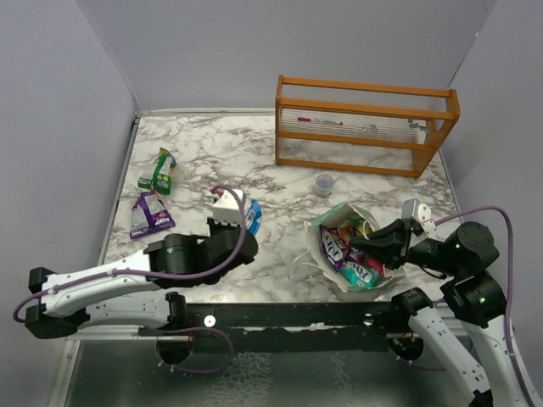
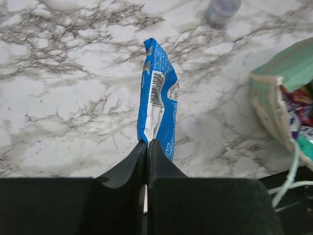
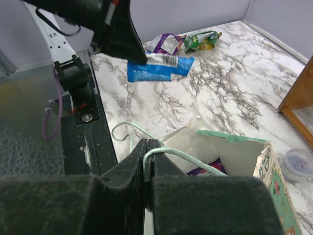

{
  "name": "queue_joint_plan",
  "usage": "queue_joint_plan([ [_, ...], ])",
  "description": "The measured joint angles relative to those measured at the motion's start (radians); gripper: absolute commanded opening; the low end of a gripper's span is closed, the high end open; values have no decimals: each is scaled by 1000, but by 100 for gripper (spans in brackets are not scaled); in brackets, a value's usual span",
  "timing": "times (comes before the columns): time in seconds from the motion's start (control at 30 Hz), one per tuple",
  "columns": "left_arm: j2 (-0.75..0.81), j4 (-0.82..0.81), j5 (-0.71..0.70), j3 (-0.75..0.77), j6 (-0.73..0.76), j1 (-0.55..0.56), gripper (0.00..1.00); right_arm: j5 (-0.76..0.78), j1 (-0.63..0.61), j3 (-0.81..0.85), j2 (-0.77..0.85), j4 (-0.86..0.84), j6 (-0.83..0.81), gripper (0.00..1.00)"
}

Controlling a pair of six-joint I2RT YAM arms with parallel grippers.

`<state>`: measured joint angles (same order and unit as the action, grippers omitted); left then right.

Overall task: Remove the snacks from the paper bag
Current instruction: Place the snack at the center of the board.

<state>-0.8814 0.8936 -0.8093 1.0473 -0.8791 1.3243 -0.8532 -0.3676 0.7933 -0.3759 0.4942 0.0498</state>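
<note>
The paper bag [image 1: 321, 227] stands upright near the table's front edge, mouth open, with purple and teal snacks [image 1: 348, 259] showing inside. My right gripper [image 3: 148, 142] is shut on the bag's thin string handle [image 3: 188, 156], which loops over one finger; in the top view that gripper [image 1: 355, 244] sits at the bag's mouth. My left gripper [image 2: 147, 143] is shut on the end of a blue packet [image 2: 159, 100], left of the bag [image 2: 281, 93]. A green packet [image 1: 159, 170] and a purple packet [image 1: 151, 214] lie at the left of the table.
An orange wooden rack [image 1: 365, 123] stands at the back right. A small clear cup [image 1: 324, 182] sits in front of it, between rack and bag. The black base rail [image 1: 280, 315] runs along the table's near edge.
</note>
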Motion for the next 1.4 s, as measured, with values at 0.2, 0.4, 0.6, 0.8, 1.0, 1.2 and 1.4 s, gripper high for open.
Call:
queue_joint_plan([
  [0.2,-158,-8,33,-45,37,-161,0,0,0,0,-3,0,0,2],
  [0.4,-200,-92,168,-87,203,-534,0,0,0,0,-3,0,0,2],
  [0.6,-230,-189,226,-86,360,-837,0,2,0,0,-3,0,0,2],
  [0.8,-348,-275,233,-98,467,-1020,0,4,0,0,-3,0,0,2],
  [1.0,-460,-314,304,-102,533,-1118,0,4,0,0,-3,0,0,2],
  [1.2,-505,-335,428,-102,569,-1213,0,5,0,0,-3,0,0,2],
  [1.4,-552,-343,522,-102,584,-1280,0,4,0,0,-3,0,0,2],
])
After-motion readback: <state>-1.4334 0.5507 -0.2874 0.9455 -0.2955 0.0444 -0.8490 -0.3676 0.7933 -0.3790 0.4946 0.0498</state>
